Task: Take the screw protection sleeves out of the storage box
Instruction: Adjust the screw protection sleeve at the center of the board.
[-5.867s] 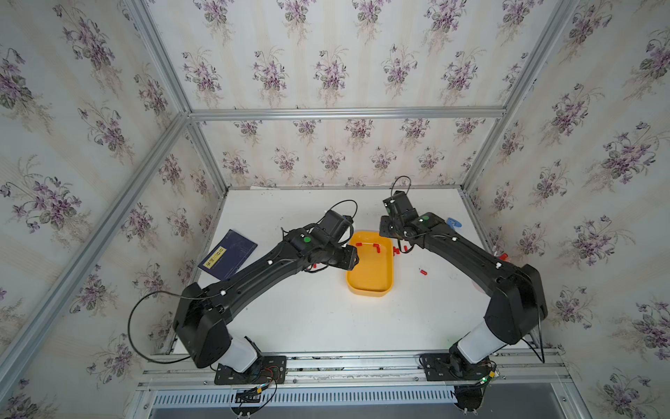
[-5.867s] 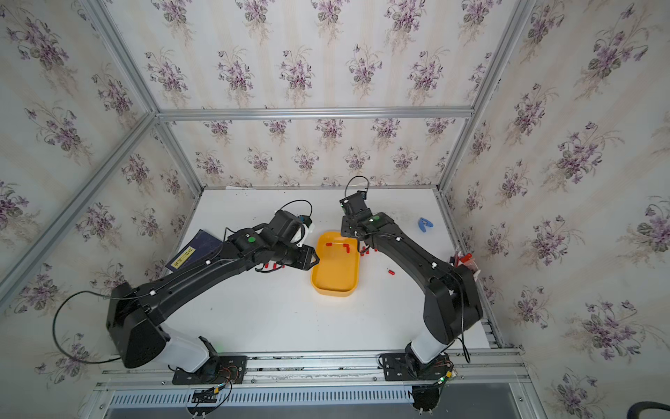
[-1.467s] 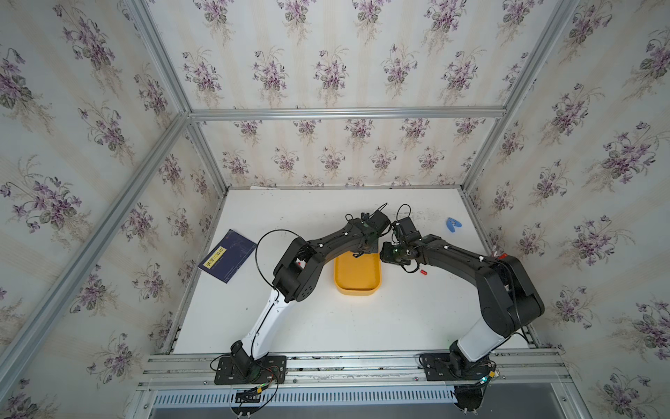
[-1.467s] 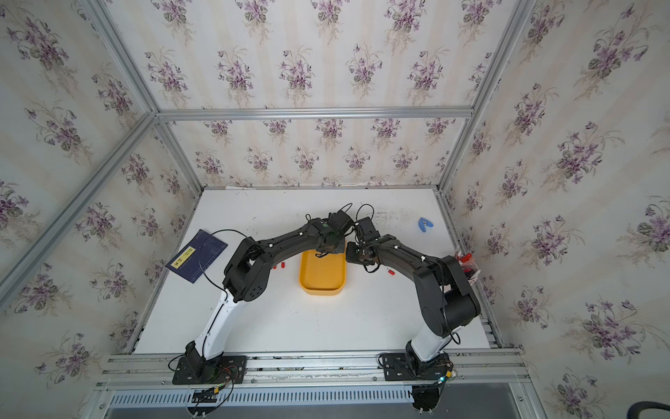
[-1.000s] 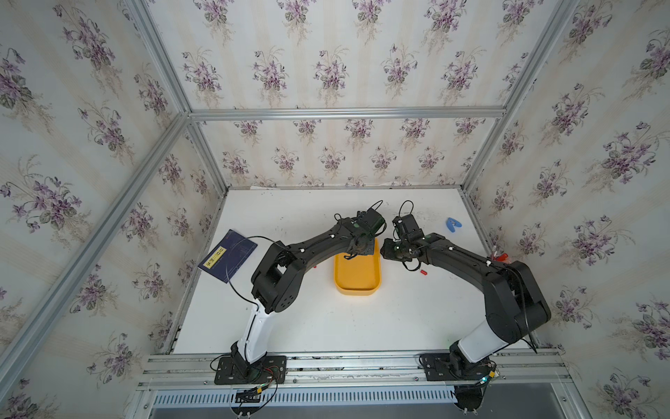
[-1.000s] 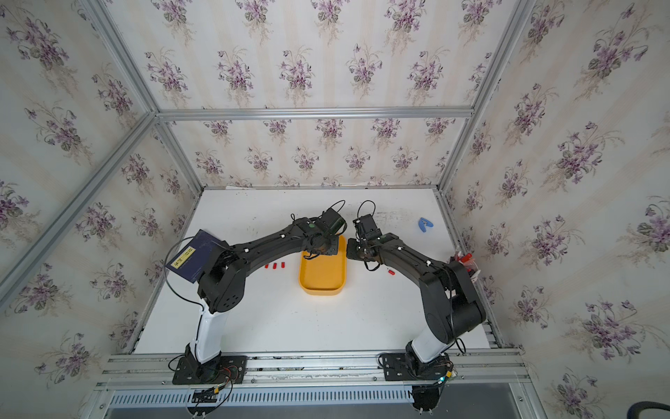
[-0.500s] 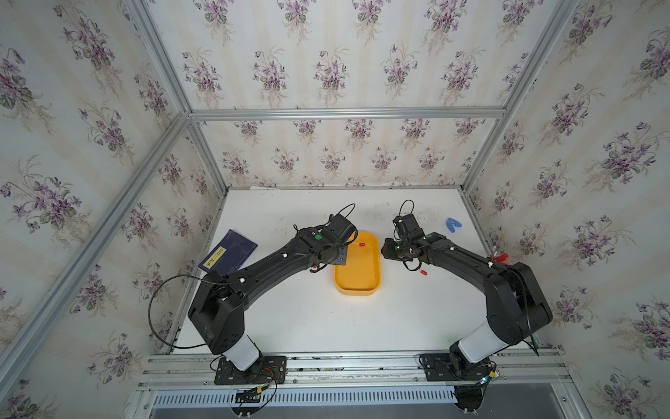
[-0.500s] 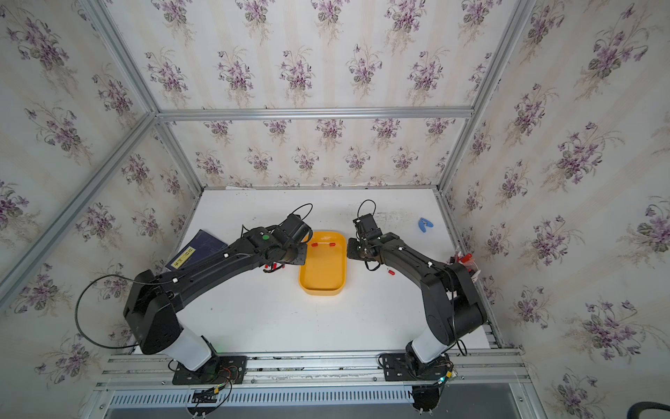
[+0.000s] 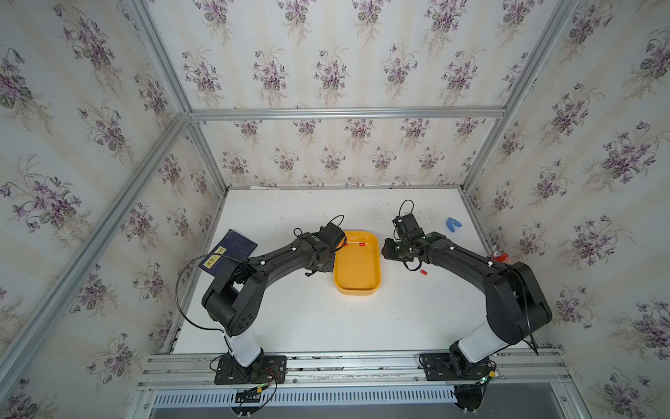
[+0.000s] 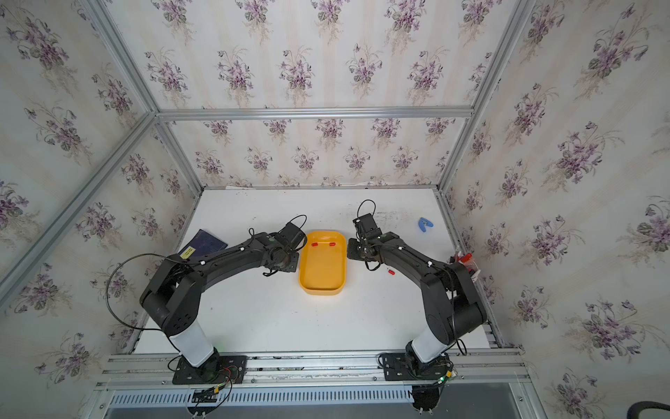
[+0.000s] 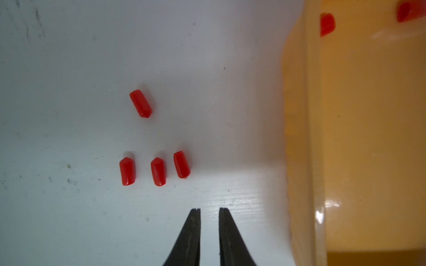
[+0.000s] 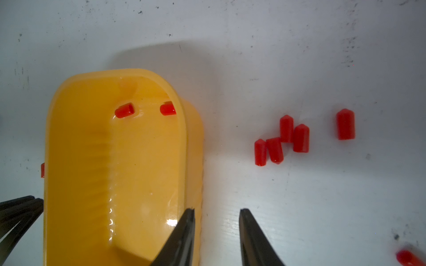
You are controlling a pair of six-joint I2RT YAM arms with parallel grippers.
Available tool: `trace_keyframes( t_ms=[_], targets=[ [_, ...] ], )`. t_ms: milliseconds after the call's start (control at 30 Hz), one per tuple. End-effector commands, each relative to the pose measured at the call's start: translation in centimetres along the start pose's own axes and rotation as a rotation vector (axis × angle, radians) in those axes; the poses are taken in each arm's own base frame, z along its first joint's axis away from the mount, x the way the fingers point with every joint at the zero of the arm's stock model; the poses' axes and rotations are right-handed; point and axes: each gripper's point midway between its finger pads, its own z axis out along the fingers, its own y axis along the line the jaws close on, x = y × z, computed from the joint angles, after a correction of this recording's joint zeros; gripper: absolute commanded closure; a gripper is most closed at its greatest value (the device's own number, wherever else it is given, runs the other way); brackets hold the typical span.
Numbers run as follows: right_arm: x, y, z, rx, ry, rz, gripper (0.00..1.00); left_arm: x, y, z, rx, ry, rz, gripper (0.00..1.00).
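Observation:
The yellow-orange storage box (image 9: 357, 270) (image 10: 322, 270) lies mid-table. Two red screw protection sleeves (image 9: 361, 245) (image 10: 314, 244) (image 12: 124, 110) rest at its far end. Several more lie on the table left of the box (image 11: 158, 171) and right of it (image 12: 285, 138), with one further off (image 9: 422, 271). My left gripper (image 11: 209, 209) hovers low beside the box's left wall (image 11: 299, 138), slightly open and empty. My right gripper (image 12: 215, 210) is open and hovers beside the box's right wall.
A dark navy booklet (image 9: 228, 252) lies at the left table edge. A blue clip (image 9: 452, 225) sits at the far right. A clear bag with red-capped items (image 9: 500, 258) is at the right edge. The arms' bases stand on the front rail.
My left arm has swung from over the box's far end out to the table left of the box. The right arm and hand have come lower, and the box has shifted slightly left.

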Motion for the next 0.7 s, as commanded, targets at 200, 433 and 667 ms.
trace_keyframes(
  t_ms=[200,433,667],
  targets=[
    [0.2,-0.4,0.5,0.018,0.008,-0.017,0.62,-1.1,-0.2,-1.0,0.030,-0.043,-0.020,0.76],
    [0.0,-0.1,0.3,0.004,-0.001,-0.015,0.62,-1.4,1.9,-1.6,0.025,-0.038,-0.078,0.72],
    [0.4,-0.4,0.3,0.006,0.002,-0.016,0.62,-0.9,6.0,-2.1,-0.019,-0.013,-0.213,0.64]
  ],
)
